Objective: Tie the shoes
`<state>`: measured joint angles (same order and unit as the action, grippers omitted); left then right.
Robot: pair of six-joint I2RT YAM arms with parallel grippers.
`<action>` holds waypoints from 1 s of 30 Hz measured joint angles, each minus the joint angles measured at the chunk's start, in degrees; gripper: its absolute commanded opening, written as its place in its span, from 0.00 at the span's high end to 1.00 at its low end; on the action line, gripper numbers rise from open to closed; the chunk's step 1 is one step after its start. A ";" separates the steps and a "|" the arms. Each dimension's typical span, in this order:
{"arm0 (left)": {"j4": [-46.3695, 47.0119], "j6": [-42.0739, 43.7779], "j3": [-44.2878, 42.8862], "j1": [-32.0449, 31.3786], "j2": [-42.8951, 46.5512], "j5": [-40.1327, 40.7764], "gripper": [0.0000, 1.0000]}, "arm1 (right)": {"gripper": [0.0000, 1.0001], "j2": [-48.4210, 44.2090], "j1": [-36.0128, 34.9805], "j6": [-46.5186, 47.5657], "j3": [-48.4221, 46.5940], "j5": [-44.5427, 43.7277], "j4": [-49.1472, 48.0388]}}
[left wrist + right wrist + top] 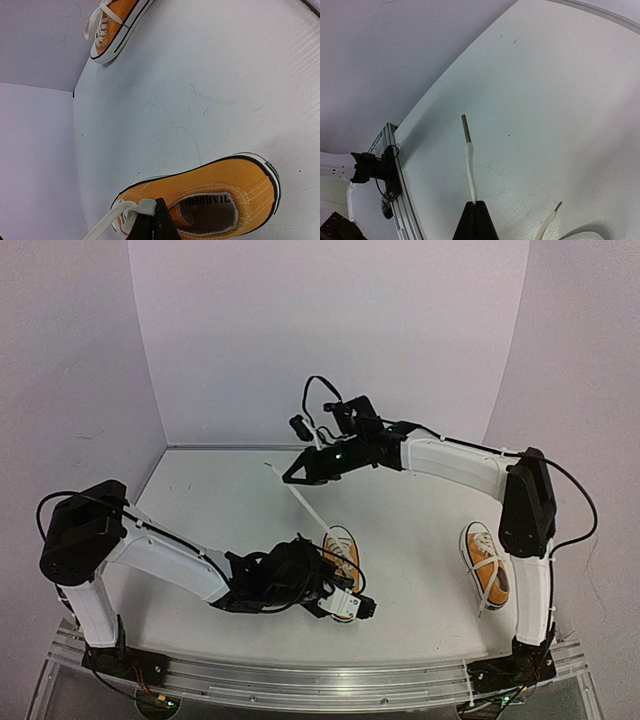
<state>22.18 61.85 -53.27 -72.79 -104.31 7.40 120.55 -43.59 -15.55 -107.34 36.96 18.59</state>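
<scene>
Two orange shoes with white soles lie on the white table. The left shoe sits mid-table, also in the left wrist view. My left gripper is shut on its white lace by the tongue. The lace's other strand runs taut up and left to my right gripper, which is shut on it near its tip; the aglet sticks out past the fingers. The right shoe, laces loose, lies by the right arm's base, also in the left wrist view.
White walls enclose the table at the back and both sides. The aluminium rail runs along the near edge, also in the right wrist view. A second loose lace end lies on the table near my right gripper.
</scene>
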 measured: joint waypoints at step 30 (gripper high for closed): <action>0.19 4.73 -0.79 -3.27 -3.83 4.91 1.00 | 0.27 8.74 -8.07 10.33 -12.66 11.90 13.58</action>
<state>22.37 66.58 -54.06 -76.06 -108.14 12.31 129.29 -51.66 -5.22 -119.99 48.85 32.17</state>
